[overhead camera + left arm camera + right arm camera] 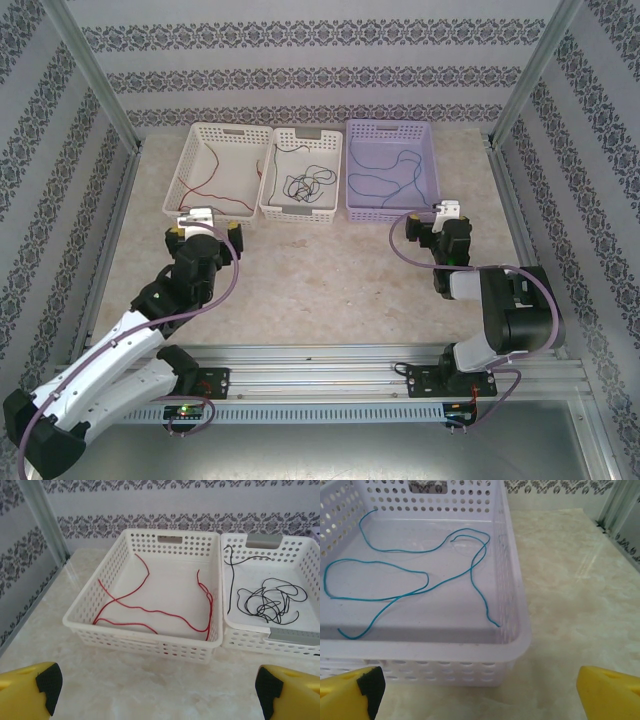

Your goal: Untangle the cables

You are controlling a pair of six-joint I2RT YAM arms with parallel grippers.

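Left fingers (47, 685) and right fingers (370, 682) gape wide, empty; the knotted black cable (265, 602) lies far-right of the left fingers, the nearer pair

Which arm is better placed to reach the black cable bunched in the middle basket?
Left. The open left gripper has the thin black cable in view to its right; the right gripper faces the lavender plastic basket.

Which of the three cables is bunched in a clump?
The black cable, in the middle basket; the red cable and blue cable lie in loose open curves.
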